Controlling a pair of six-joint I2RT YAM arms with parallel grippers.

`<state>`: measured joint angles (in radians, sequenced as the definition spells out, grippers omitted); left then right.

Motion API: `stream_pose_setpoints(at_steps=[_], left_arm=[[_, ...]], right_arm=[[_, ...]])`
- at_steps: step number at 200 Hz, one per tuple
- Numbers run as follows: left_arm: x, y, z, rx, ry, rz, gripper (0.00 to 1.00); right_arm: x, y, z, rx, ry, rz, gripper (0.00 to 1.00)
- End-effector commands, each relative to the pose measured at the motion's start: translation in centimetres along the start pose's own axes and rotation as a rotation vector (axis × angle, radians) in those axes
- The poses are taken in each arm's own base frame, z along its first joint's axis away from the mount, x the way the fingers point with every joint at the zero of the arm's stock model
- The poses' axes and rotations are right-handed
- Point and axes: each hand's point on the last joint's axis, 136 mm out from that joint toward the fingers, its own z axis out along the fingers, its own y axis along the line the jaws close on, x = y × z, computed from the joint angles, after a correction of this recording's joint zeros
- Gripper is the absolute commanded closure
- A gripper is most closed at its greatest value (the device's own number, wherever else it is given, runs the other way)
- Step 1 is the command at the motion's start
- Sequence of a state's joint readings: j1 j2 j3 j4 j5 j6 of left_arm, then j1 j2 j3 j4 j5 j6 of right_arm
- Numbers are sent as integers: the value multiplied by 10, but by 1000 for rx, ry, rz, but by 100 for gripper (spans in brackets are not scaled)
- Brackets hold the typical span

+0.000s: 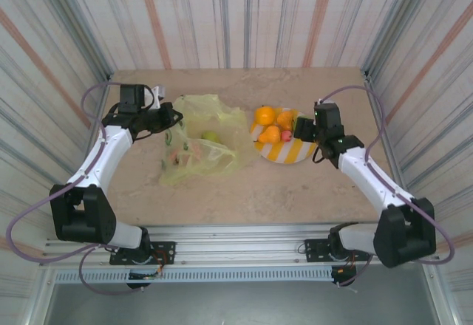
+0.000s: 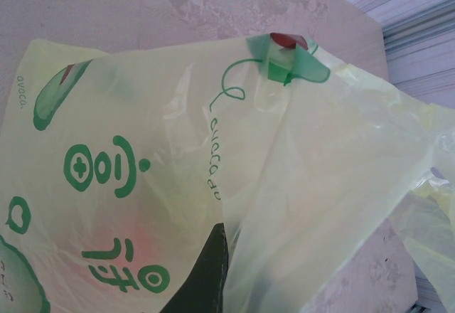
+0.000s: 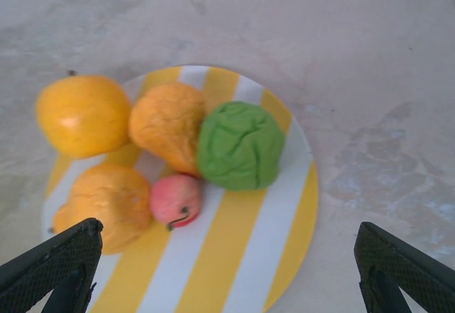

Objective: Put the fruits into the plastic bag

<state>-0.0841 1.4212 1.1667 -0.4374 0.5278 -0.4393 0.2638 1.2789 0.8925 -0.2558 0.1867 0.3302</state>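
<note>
Fruits [image 3: 240, 144] on plate [image 3: 284, 206].
Right end effector [image 3: 227, 240] released above them; left end effector [image 1: 172, 118] at bag [image 1: 214, 155], grip unclear.

On the tan table [image 1: 244, 192], the yellow-green plastic bag [image 1: 222, 122] lies left of centre with a green fruit [image 1: 211, 136] showing through it and the left gripper [image 1: 171, 118] at its left edge, while the right gripper [image 1: 301, 128] hangs over the striped plate [image 1: 284, 155] of orange fruits [image 1: 264, 115] and a red fruit [image 1: 286, 136].

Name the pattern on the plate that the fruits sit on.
The plate has broad yellow and white stripes, seen best in the right wrist view.
</note>
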Motion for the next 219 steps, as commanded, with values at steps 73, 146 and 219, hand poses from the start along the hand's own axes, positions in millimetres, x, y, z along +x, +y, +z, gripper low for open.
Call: stream_pose_setpoints(at_steps=[73,146,219], left_arm=[[-3,-4,-7,12,-17,3,100],[-3,-6,-8,19,-16,2,100],[-3,-6,-8,20,-16,1,100]], right_arm=[[20,-6,81,104,272,-69,1],[25,-3,114,84,337,-62,12],[27,-2,128,79,362,-53,23]])
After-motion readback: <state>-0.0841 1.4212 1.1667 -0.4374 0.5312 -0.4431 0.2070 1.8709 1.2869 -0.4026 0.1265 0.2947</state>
